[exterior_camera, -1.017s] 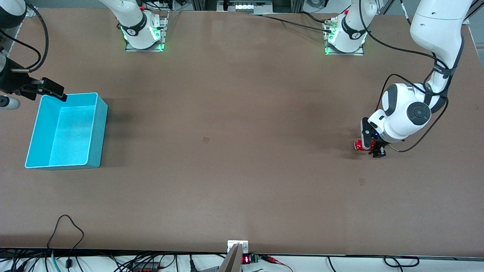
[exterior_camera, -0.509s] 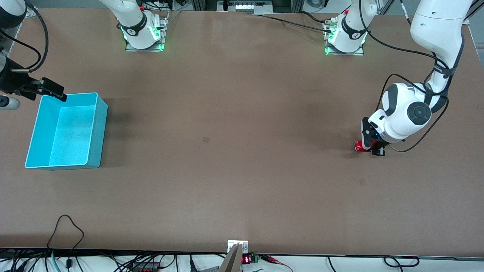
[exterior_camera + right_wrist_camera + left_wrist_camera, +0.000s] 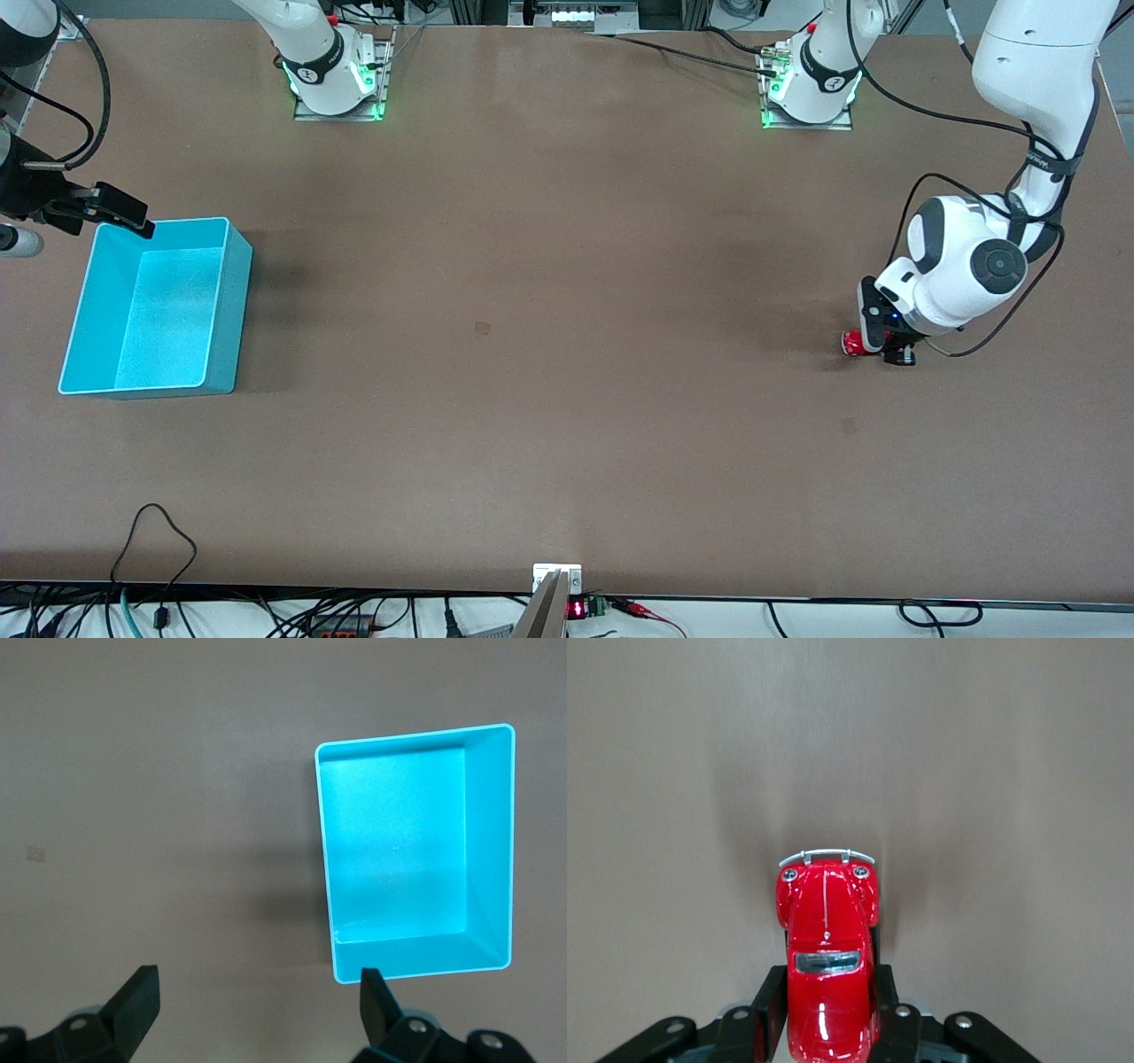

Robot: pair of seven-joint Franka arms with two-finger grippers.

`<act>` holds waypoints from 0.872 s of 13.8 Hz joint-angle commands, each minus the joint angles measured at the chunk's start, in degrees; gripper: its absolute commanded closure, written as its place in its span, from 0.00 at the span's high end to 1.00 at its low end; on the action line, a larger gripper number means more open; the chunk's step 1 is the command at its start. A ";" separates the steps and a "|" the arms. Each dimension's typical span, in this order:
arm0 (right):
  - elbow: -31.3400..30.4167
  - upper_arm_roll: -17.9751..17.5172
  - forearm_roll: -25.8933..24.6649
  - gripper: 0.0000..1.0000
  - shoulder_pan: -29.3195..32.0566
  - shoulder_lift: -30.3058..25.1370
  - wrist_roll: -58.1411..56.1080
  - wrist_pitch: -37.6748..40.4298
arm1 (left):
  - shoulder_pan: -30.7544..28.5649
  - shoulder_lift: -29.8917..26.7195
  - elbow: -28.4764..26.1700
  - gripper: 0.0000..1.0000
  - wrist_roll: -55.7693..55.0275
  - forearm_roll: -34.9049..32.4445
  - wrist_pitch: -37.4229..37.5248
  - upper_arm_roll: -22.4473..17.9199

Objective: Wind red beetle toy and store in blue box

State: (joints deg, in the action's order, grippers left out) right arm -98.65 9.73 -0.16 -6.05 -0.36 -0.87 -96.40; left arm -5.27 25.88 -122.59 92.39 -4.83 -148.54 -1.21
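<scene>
The red beetle toy (image 3: 851,343) is a tiny glossy car low at the table near the left arm's end. My left gripper (image 3: 881,348) is shut on it. In the left wrist view the black fingers (image 3: 769,997) clamp both flanks of the toy (image 3: 826,930), and its silvery bumper points away from the jaws (image 3: 828,997). The blue box (image 3: 232,301) stands empty at the right arm's end. My right gripper (image 3: 124,213) hangs open by the box's corner nearest the robots' bases, with nothing between its fingers (image 3: 261,988). The box (image 3: 492,859) lies off to one side of it.
A small dark mark (image 3: 483,328) shows on the brown table (image 3: 567,425) near its middle. Cables and a small display (image 3: 576,610) run along the edge nearest the front camera. The arms' bases (image 3: 337,84) stand at the edge farthest from that camera.
My left gripper has closed on the red beetle toy and shifted a little toward the left arm's end of the table with it. The right arm has stayed where it was.
</scene>
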 commanded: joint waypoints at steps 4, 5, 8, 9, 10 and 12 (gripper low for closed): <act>0.13 -0.15 -0.46 1.00 0.07 -0.26 -0.45 0.33 | -7.83 5.58 4.37 0.15 7.35 -1.06 -0.43 0.41; 0.13 -0.15 -0.46 1.00 -0.01 -0.26 -0.45 0.33 | -8.79 5.76 4.90 0.15 8.49 -1.06 -0.43 0.41; 0.13 -0.32 -0.46 1.00 -0.19 -0.26 -0.45 0.33 | -10.20 5.93 5.43 0.16 11.66 -1.06 -0.43 0.50; 0.13 -0.32 -0.46 1.00 -0.19 -0.34 -0.45 0.33 | -10.38 5.94 5.43 0.17 11.76 -1.06 -0.43 0.50; 0.13 -0.32 -0.37 1.00 -0.10 -0.43 -0.45 0.42 | -10.29 5.94 5.43 0.18 11.76 -0.97 -0.35 0.59; 0.13 -0.32 -0.28 1.00 -0.10 -0.61 -0.10 1.03 | -10.55 5.85 5.43 0.99 11.84 -0.10 -0.43 0.68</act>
State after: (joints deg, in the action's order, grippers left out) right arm -98.65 9.57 -0.16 -6.13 -0.37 -0.87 -96.30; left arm -14.56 27.97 -119.23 102.54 -4.83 -148.28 -1.16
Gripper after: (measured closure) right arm 0.000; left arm 0.564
